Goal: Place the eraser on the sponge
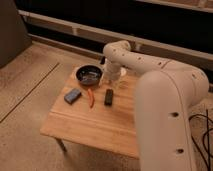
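Note:
The eraser (108,97), a small black oblong block, lies on the wooden table (100,125) near its middle. To its left lies the sponge (73,95), a flat grey-blue pad, apart from the eraser. Between the two is a thin red-orange curved strip (90,98). My gripper (113,79) hangs at the end of the white arm above the table's far side, just behind the eraser and right of the pan. It holds nothing that I can make out.
A dark round pan (89,74) stands at the table's far left corner. A pale see-through object (121,77) sits beside the gripper. My large white arm (165,100) covers the table's right side. Speckled floor surrounds the table.

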You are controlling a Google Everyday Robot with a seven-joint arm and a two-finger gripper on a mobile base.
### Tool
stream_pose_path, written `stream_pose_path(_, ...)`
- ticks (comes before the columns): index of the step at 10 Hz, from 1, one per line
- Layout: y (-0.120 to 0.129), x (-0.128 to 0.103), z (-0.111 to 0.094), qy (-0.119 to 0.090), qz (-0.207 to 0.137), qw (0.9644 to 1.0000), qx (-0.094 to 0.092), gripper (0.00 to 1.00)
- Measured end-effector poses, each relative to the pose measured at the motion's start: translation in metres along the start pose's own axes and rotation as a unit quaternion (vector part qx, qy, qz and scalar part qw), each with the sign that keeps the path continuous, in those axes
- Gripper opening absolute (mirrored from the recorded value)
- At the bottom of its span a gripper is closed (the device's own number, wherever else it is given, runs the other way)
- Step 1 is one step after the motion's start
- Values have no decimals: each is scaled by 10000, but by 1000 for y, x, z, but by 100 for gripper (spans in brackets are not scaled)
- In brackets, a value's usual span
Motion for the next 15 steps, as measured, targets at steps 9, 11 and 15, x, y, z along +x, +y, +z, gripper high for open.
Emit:
stream_pose_path(9, 10, 2, 45, 391, -539, 9978, -62, 65)
stream_pose_path(11, 13, 6, 60, 552, -571, 9968, -75, 65)
stream_pose_path(15, 0, 7, 79, 784, -471, 9958, 53, 65)
